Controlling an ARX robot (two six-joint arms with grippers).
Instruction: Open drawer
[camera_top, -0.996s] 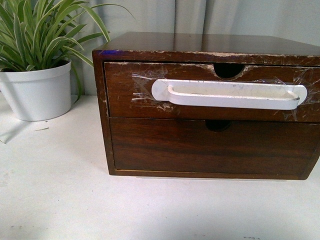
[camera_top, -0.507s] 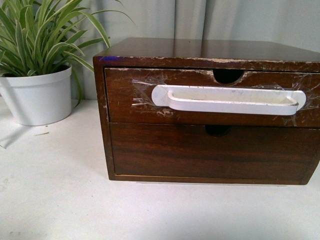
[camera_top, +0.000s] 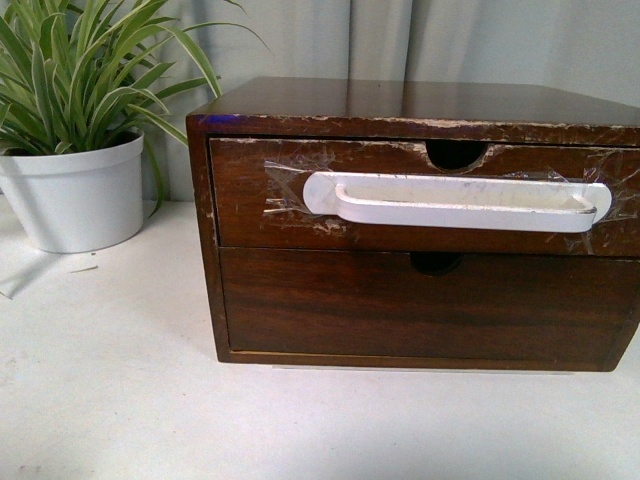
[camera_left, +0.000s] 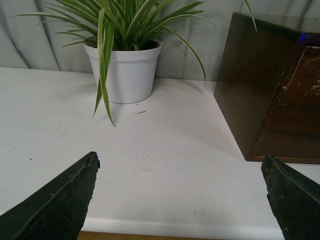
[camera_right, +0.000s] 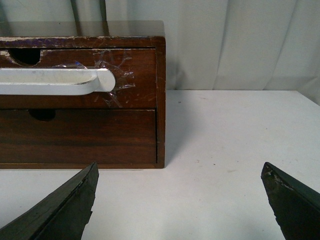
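Observation:
The drawer (camera_top: 250, 190) is the upper one of a dark brown wooden chest. It has a long white plastic handle (camera_top: 455, 200) taped on, a chipped top edge and a half-round notch (camera_top: 455, 152). It looks shut. Its handle end shows in the right wrist view (camera_right: 60, 81). My left gripper (camera_left: 180, 172) is open and empty over the white table, left of the chest. My right gripper (camera_right: 180, 180) is open and empty in front of the chest's right corner. Neither gripper shows in the front view.
A plain lower drawer (camera_top: 420, 305) sits under the handled one. A green plant in a white pot (camera_top: 75, 195) stands left of the chest, also in the left wrist view (camera_left: 127, 70). Grey curtain hangs behind. The table's front edge (camera_left: 175, 231) lies under my left gripper.
The chest sits slightly lower in the front view than a second ago, a small camera shift. The drawer stays shut.

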